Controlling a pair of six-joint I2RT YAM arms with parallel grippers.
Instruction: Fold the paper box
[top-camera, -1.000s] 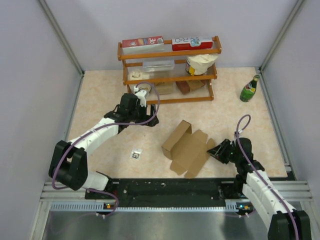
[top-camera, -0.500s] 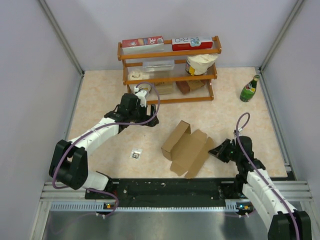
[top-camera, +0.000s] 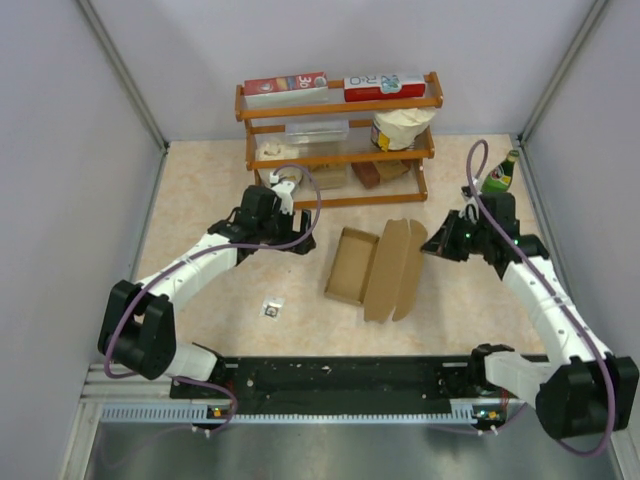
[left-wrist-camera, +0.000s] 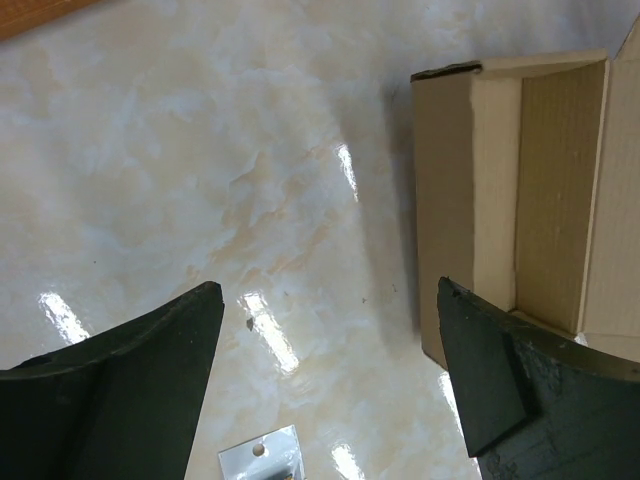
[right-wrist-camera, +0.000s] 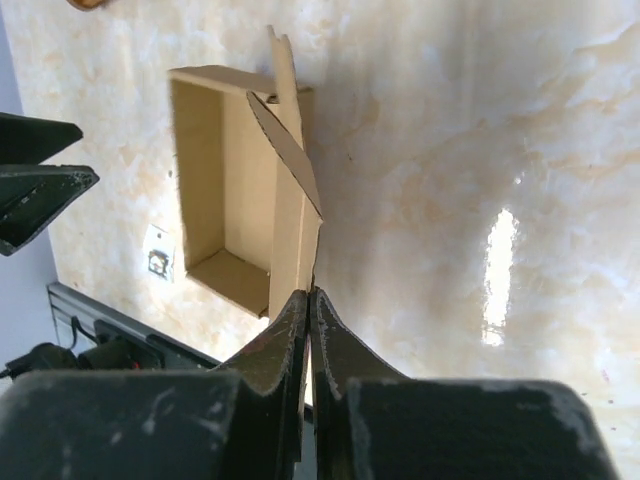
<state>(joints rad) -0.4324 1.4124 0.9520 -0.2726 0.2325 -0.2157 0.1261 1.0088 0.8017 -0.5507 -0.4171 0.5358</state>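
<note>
Right gripper (right-wrist-camera: 309, 298) pinches the paper box (top-camera: 352, 262) lid at 3 o'clock. Left gripper (left-wrist-camera: 330, 300) gapes, empty, at its 10 o'clock

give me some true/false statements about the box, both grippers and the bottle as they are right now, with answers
1. The right gripper is shut on an edge of the paper box's raised flap. True.
2. The left gripper holds the box's tray. False: it is open, with nothing between its fingers, beside the box.
3. The green bottle lies on the wooden shelf. False: it stands on the table, to the right of the shelf.
4. The box's tray is open, its inside showing. True.
</note>
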